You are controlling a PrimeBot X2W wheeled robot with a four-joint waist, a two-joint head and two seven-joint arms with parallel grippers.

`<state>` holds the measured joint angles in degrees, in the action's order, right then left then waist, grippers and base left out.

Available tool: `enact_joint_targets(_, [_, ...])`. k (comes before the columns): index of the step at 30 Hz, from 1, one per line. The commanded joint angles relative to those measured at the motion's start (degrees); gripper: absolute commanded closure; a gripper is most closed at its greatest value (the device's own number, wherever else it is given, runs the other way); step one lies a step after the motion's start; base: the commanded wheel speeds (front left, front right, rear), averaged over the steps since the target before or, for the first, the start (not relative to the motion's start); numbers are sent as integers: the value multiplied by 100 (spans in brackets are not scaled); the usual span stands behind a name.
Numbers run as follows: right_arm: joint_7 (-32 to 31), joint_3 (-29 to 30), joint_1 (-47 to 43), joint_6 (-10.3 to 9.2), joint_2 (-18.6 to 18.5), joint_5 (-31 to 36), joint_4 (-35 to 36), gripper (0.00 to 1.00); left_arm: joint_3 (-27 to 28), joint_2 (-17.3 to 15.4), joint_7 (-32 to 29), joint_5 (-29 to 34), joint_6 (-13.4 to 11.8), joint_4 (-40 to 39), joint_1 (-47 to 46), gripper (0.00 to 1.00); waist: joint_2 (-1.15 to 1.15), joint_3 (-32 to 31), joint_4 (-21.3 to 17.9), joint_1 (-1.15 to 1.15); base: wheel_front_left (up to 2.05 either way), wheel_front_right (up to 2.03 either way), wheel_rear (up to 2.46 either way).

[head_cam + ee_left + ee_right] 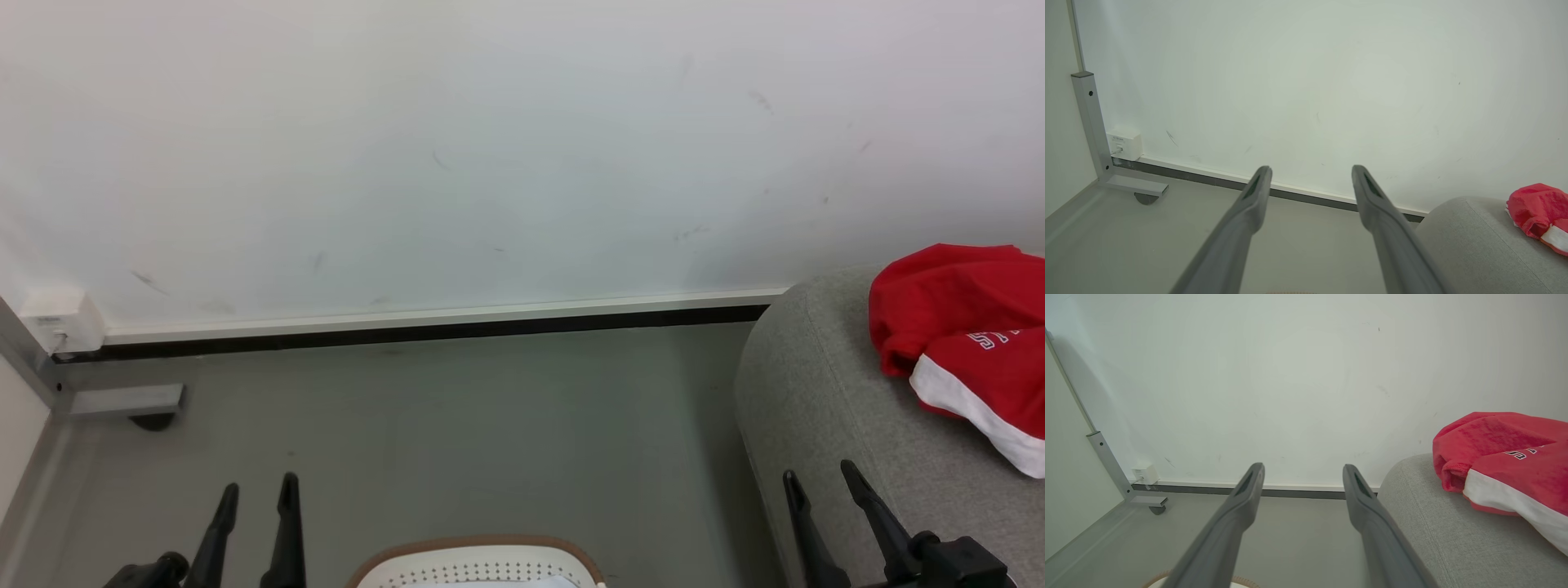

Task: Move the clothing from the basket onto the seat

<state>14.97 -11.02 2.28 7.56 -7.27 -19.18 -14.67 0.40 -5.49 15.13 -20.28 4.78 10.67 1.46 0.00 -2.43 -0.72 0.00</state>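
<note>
Red clothing (963, 327) with a white band edge and white lettering lies bunched on the light grey seat (816, 392) at the right; the red clothing (1502, 457) also lies on the seat (1433, 531) in the right wrist view, and the clothing (1537, 210) is small at the right of the left wrist view. The cream basket (482, 563) with its tan rim peeks in at the bottom centre; its inside is mostly hidden. My left gripper (255, 487) is open at the lower left, empty. My right gripper (819, 471) is open over the seat's front corner, empty.
A white wall (490, 163) with a pale skirting strip runs across the back. A grey metal frame leg with a caster (151, 418) and a small white wall box (61, 320) stand at the far left. Grey floor (449, 425) lies between basket and wall.
</note>
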Motion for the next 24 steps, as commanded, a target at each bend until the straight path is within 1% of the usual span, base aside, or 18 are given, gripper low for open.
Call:
enact_joint_targets(1, [26, -11, 40, -15, -6, -10, -16, 0, 32, 15, 2, 84, 24, 19, -37, 0, 0, 6, 6, 0, 0, 0, 0])
enact_joint_targets(4, [27, -12, 44, -15, 9, -15, -21, 0, 17, 35, 2, 70, 67, 65, -46, 0, 0, 13, 22, 0, 0, 0, 0])
enact_joint_targets(5, [1, -10, 0, 0, 11, 0, -10, 100, 1, 36, 0, 49, 64, 55, -12, 100, 0, 14, 21, 0, 0, 0, 0])
enact_joint_targets(9, [-32, -10, -104, 0, 39, -82, -112, 100, -10, 95, -41, -28, 76, 223, 49, 100, 0, 16, 24, 0, 0, 0, 0])
enact_joint_targets(24, [-417, 298, 7, -2, 81, -1571, -69, 100, 119, 127, -468, -1457, 116, 239, -124, 100, 0, 46, 29, 0, 0, 0, 0])
